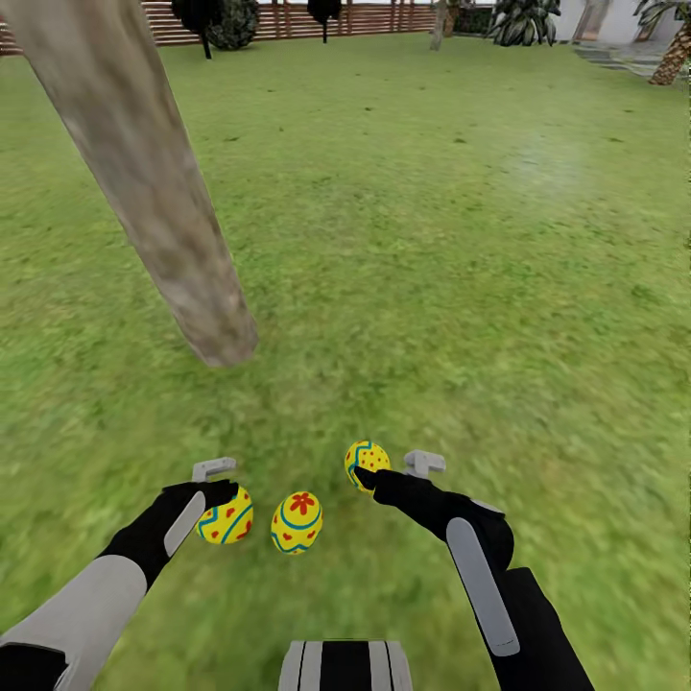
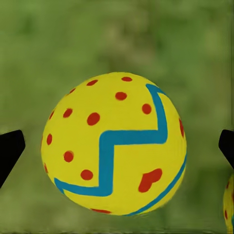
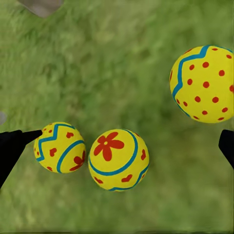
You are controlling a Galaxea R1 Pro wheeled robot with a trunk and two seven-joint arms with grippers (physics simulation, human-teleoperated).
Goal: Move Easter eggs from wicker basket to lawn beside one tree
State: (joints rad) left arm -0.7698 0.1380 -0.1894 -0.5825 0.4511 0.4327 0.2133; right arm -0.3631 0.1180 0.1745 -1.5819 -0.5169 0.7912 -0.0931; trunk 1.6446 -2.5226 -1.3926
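Mia: Are the eggs out yet?

Ben: It looks that way. Three eggs lie on the lawn near the tree. The heart egg sits between the jaws of the left gripper. The flower egg lies in the middle, between the two grippers. The dotted egg is just beside the right gripper.

Mia: Is the robot squeezing one?

Ben: The left jaws look let go. In the left wrist view, the dark fingertips stand wide on each side of the heart egg, and grass shows in the gaps. The right jaws are spread wide too, with nothing in them. The dotted egg lies off to one side of them.

Mia: So what is left to do?

Ben: Not much, he would guess. The arms likely just need to lift away. The basket cannot be checked from here.

Mia: What is the ground like?

Ben: Flat, patchy green grass, so the eggs should stay put. Far past the jaws there is a brown fence and dark bushes. There is lots of open room all around.
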